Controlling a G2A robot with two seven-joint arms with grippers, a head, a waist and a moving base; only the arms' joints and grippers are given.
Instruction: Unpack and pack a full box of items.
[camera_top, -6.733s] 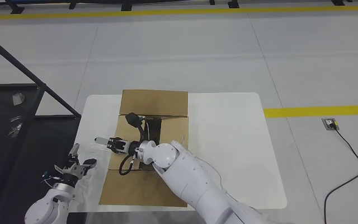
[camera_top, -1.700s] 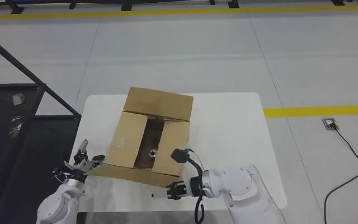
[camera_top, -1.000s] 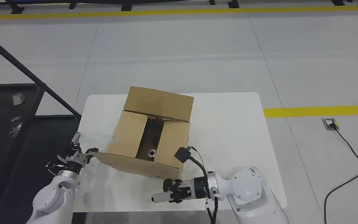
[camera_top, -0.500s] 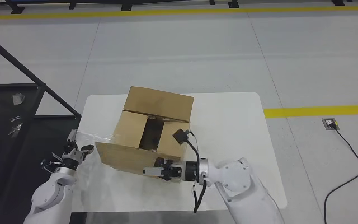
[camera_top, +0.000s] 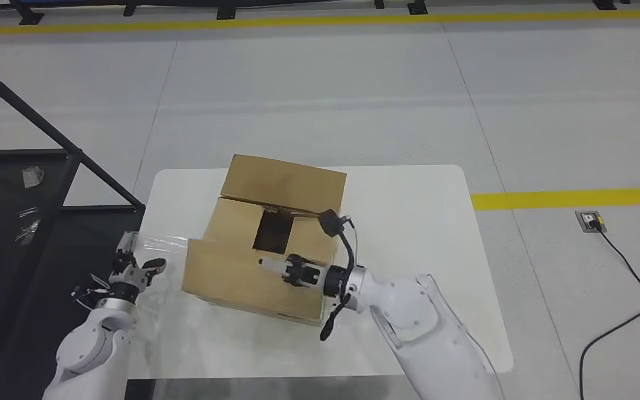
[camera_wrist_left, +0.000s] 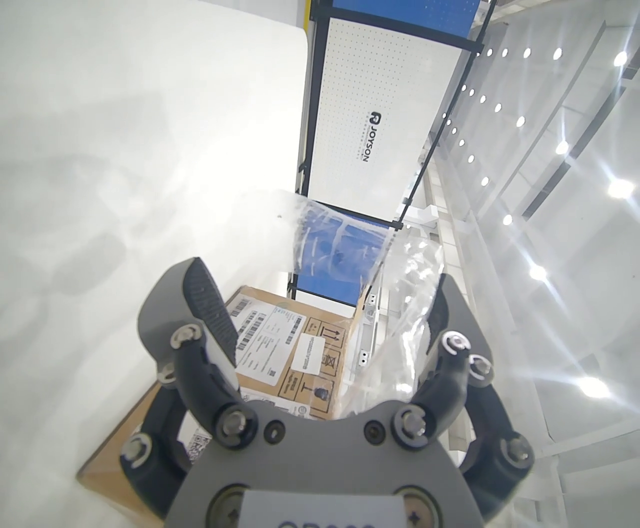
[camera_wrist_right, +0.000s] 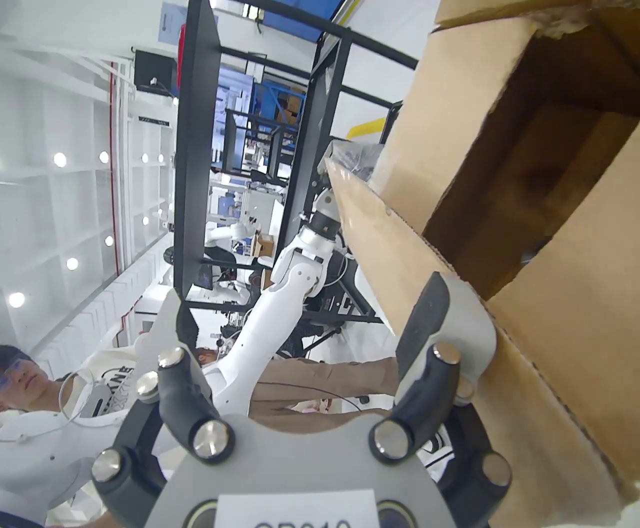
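So, your box (camera_top: 232, 222) sits on the table (camera_top: 420, 260) from the middle out toward 9 o'clock. Its flap at 12 o'clock is thrown back flat. The two side flaps lean partly over a dark opening (camera_top: 268, 232), and what lies inside is too shadowed to make out. The flap at 6 o'clock (camera_top: 235, 280) stands raised.

Your right gripper (camera_top: 275, 267) is at that raised flap, on the box's 6 o'clock side, with its jaws spread wide. One finger (camera_wrist_right: 440, 325) lies against the cardboard edge and the other hangs free. My reading is that it props or nudges the flap rather than pinching it, because a spread hand can push a broad panel without creasing it.

A sheet of clear plastic film (camera_top: 160, 243) runs from the box's 9 o'clock wall out to your left gripper (camera_wrist_left: 320, 280), which sits off the table's edge near 8 o'clock. Its jaws are also apart, and the film only drapes against one finger, so nothing is clamped. That film looks like a wide, crinkled piece of plastic wrap or bag.
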